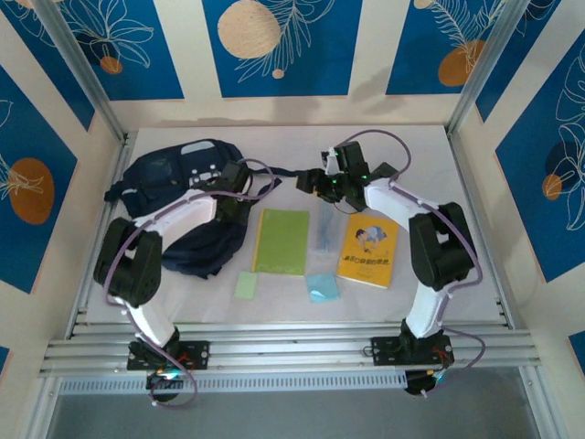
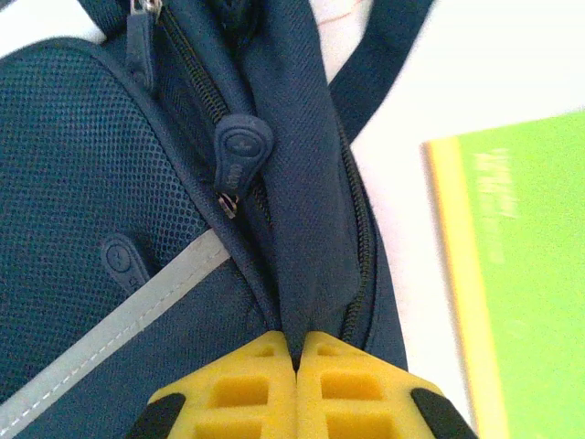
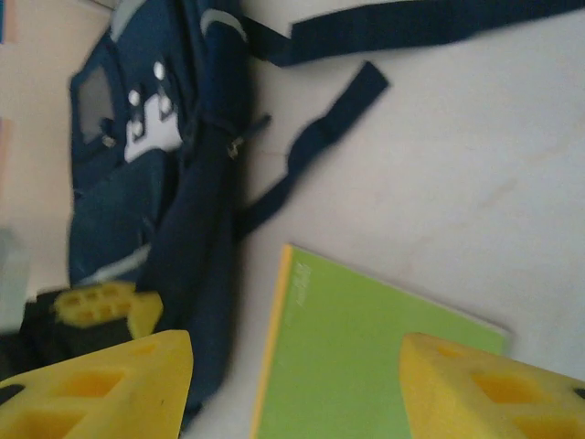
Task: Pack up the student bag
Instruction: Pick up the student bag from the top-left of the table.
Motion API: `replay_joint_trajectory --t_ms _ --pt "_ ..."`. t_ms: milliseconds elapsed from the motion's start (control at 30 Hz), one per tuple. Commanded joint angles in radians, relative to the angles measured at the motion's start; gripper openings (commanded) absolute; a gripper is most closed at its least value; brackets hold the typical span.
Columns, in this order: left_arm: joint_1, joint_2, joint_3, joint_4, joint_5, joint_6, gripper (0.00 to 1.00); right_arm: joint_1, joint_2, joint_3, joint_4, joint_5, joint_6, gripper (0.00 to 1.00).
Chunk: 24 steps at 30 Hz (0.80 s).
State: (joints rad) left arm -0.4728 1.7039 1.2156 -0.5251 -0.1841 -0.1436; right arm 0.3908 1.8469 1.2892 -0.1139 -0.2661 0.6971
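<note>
Top external view: the student bag [image 1: 178, 178], a large dark navy fabric backpack with black straps and light grey trim, lies on the far left of the white table [image 1: 411, 165], partly under the left arm. The left gripper [image 1: 239, 176] sits on the bag's right edge. The right gripper [image 1: 309, 181] is mid-table at the far side, just right of the bag and pointing toward it. To the right of the bag lie a flat lime-green notebook with a yellow spine [image 1: 281, 240], a slim clear-bluish item [image 1: 326, 227] I cannot identify, and an orange-yellow book with a cartoon cover [image 1: 369, 249]. Nearer are a small pale green paper pad [image 1: 246, 284] and a small light blue square piece [image 1: 322, 287]. In the left wrist view, the left gripper [image 2: 297, 352] has its yellow fingertips pressed together on a fold of the bag's navy fabric [image 2: 302, 229] beside an open zipper. A navy zipper pull [image 2: 242, 151] and a grey reflective strip [image 2: 137, 311] sit to the left of that fold, and the notebook [image 2: 530, 274] is to the right on the table. In the right wrist view, the right gripper [image 3: 297, 375] has its yellow fingers wide apart with nothing between them, above the notebook [image 3: 366, 338], with the bag [image 3: 119, 183] and its loose straps [image 3: 411, 27] beyond.
</note>
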Motion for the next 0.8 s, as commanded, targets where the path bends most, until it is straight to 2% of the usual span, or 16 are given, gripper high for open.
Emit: replay_joint_trajectory --t_ms 0,167,467,667,767 --pt "-0.012 -0.068 -0.009 0.014 0.153 0.065 0.0 0.023 0.085 0.072 0.103 -0.12 0.121 0.62" --pt "-0.013 -0.088 -0.038 0.014 0.178 0.072 0.0 0.067 0.233 0.211 0.159 -0.15 0.172 0.66" --pt "-0.017 -0.15 -0.087 0.019 0.192 0.07 0.0 0.107 0.565 0.619 0.026 -0.134 0.213 0.7" --pt "-0.018 -0.176 -0.097 0.024 0.198 0.065 0.0 0.127 0.724 0.857 -0.08 -0.142 0.239 0.69" --pt "-0.02 -0.184 -0.106 0.037 0.199 0.061 0.0 0.138 0.738 0.878 -0.059 -0.171 0.252 0.62"
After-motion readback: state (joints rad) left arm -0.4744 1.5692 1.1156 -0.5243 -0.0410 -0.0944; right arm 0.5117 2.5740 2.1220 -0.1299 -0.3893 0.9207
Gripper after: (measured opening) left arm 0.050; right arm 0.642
